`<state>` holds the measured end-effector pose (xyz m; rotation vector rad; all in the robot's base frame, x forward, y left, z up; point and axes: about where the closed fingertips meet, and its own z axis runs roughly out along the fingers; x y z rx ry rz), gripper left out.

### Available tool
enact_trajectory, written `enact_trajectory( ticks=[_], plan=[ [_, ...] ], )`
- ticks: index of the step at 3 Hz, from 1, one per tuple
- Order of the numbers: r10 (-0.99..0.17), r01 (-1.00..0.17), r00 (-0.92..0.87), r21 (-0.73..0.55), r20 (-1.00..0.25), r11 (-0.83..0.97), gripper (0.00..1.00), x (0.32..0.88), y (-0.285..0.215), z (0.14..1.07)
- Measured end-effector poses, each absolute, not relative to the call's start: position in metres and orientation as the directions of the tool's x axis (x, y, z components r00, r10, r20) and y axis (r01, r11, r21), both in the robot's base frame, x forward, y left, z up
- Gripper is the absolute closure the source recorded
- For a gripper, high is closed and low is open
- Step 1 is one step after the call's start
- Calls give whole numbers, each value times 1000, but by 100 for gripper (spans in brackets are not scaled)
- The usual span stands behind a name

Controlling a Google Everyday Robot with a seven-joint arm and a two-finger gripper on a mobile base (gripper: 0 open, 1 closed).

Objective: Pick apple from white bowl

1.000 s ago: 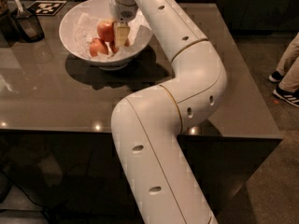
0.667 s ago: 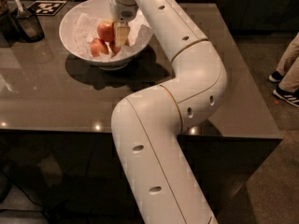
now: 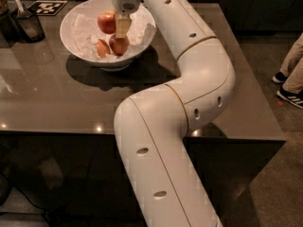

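The white bowl (image 3: 80, 44) stands on the far left of the dark table, lined with crumpled white paper. The glossy red apple (image 3: 106, 21) is held between the fingers of my gripper (image 3: 115, 28), a little above the bowl's floor. One cream finger (image 3: 122, 26) shows against the apple's right side; the other is hidden behind the apple. Two smaller, duller orange-brown fruits (image 3: 118, 45) (image 3: 102, 48) lie in the bowl just below the apple. My white arm reaches over the table from the near side and comes down onto the bowl from above.
A small dark cup with a utensil (image 3: 29, 25) stands left of the bowl. A black-and-white marker tag (image 3: 47, 7) lies behind it. A person's legs and shoes (image 3: 289, 86) are on the floor beyond the table's right edge (image 3: 258, 79).
The apple has risen slightly with the gripper, away from the two smaller fruits, which stay in the bowl.
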<state>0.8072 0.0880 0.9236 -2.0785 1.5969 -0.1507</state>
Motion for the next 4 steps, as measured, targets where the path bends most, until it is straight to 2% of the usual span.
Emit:
enact_trajectory(
  ticks=[2, 4],
  plan=[
    [-924, -828, 313, -540, -220, -152, 100, 799, 87, 980],
    [-933, -774, 330, -608, -145, -179, 100, 765, 85, 1056]
  ],
)
